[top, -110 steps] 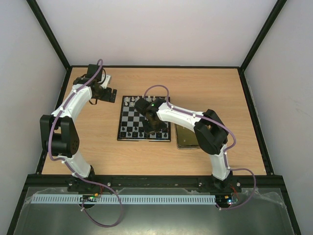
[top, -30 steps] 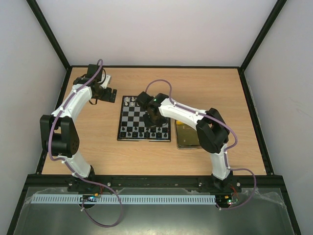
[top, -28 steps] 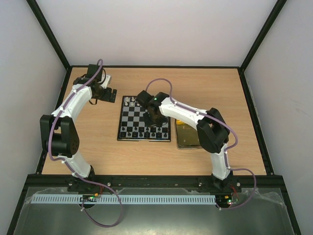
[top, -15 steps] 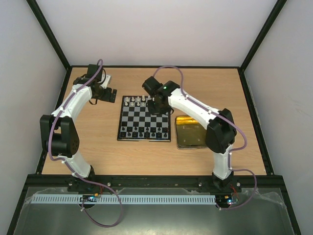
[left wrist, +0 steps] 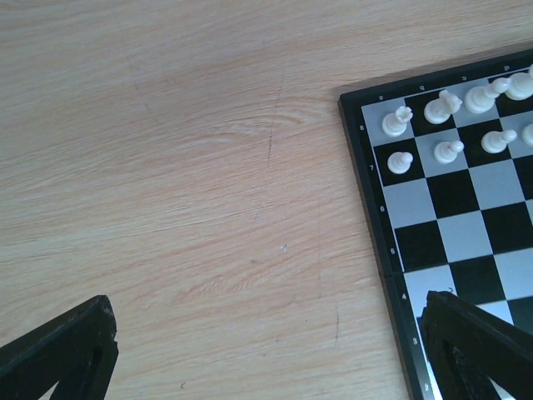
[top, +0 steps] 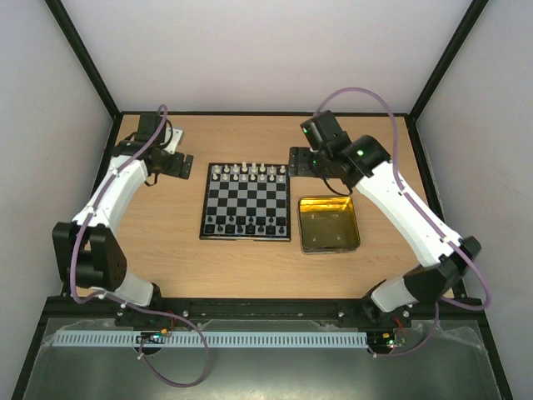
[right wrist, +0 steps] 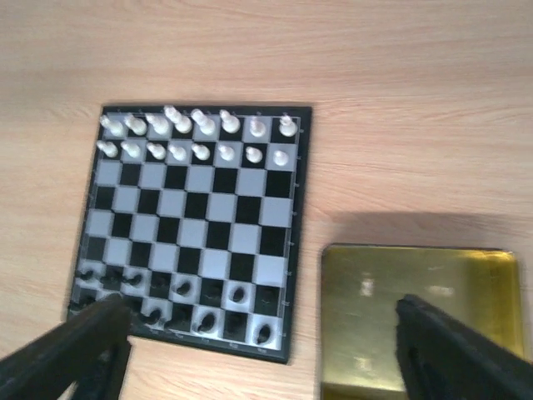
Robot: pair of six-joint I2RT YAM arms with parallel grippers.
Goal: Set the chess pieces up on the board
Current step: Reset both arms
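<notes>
Chess pieces (right wrist: pixel 202 152) untouched; left claw (left wrist: pixel 265 342), right claw (right wrist: pixel 260 337) wide apart, empty.

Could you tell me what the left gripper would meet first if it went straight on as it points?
Probably the bare table, just beside the board, though depth is unclear.

You see the board (top: pixel 246 200) in black and silvery-grey checks with a thin black rim. White chessmen (top: pixel 247 172) line its twelve-o'clock rows, black chessmen (top: pixel 246 225) its six-o'clock rows. At its three o'clock the tin (top: pixel 329 223) shines yellow-gold. The bench (top: pixel 166 262) is pale grained wood. The left pincer (left wrist: pixel 266 304) and right pincer (right wrist: pixel 260 307) are black.
</notes>
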